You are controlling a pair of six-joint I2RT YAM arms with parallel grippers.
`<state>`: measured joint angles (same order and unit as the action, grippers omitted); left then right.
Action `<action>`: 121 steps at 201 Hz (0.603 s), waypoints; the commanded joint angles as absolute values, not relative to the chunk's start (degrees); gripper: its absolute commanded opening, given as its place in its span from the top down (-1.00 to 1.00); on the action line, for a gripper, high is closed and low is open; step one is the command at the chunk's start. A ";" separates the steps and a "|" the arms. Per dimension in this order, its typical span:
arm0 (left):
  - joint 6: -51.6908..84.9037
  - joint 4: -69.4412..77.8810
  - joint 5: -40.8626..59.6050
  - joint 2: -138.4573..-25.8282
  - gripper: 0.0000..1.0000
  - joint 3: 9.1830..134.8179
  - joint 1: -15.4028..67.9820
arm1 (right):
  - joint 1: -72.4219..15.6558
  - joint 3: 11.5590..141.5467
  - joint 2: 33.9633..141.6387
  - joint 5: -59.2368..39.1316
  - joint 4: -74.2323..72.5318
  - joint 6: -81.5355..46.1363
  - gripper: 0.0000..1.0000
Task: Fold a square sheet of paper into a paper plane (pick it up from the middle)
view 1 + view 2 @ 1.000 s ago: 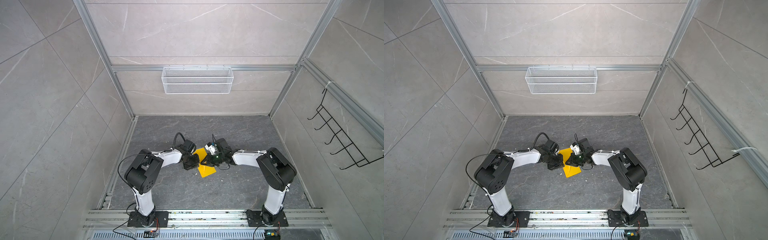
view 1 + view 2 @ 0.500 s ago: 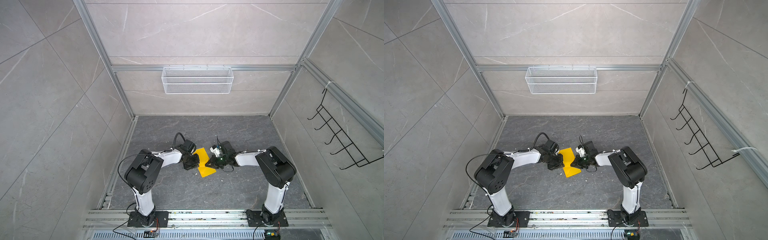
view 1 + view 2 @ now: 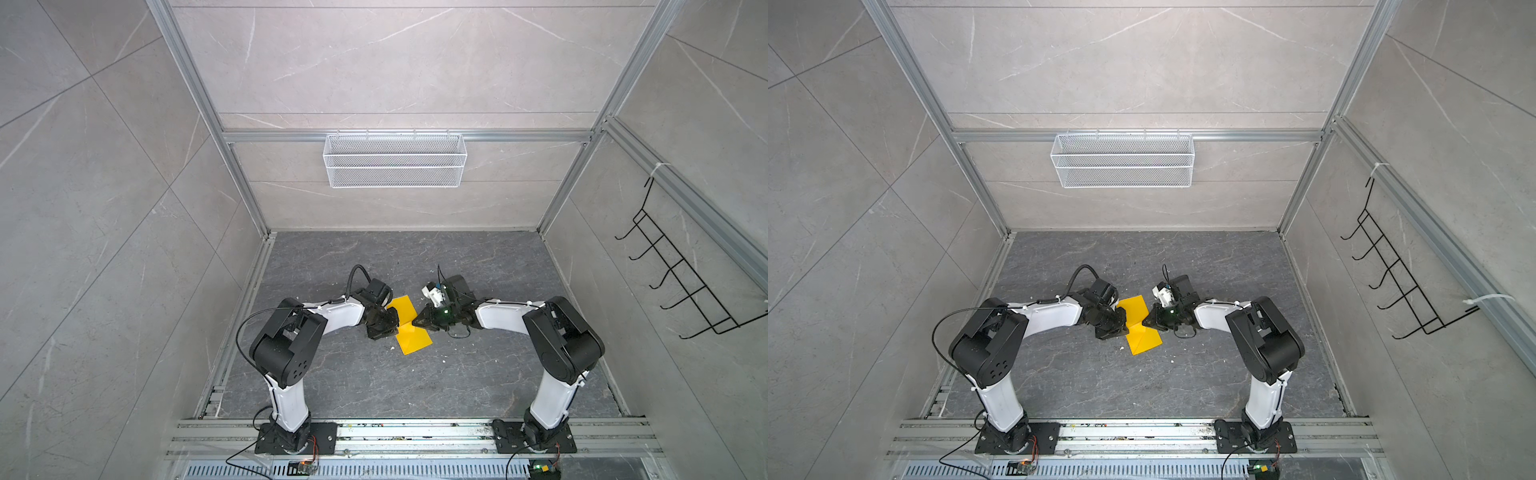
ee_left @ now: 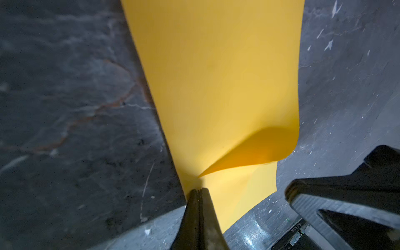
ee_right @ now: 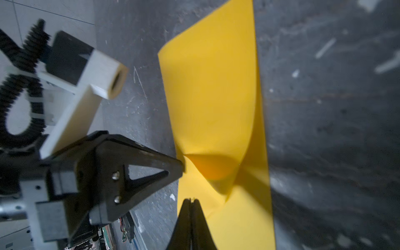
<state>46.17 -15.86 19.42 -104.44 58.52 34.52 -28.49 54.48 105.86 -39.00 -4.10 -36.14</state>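
Bare grey bench [image 3: 374, 382] lies open all round, with the walls well apart. The left pincer [image 4: 198, 191] is closed, nipping the left edge of the square sheet of paper [image 3: 413, 340], which lies mid-bench between the arms. The right pincer [image 5: 190, 200] is closed at the sheet's right edge; whether it nips paper I cannot tell. A second ago it lay over the sheet's middle. The sheet is bright yellow, a long strip kinked midway, one layer curling up from the pinch.
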 commanded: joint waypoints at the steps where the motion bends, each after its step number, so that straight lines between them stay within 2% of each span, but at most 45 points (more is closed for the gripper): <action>1: 44.56 -20.21 14.61 -106.62 1.00 58.43 34.45 | -28.67 57.70 109.42 -39.46 -2.48 -34.78 0.84; 121: 44.13 -20.49 14.59 -106.44 1.00 58.23 34.45 | -24.12 56.12 111.02 -33.52 2.98 -30.07 0.85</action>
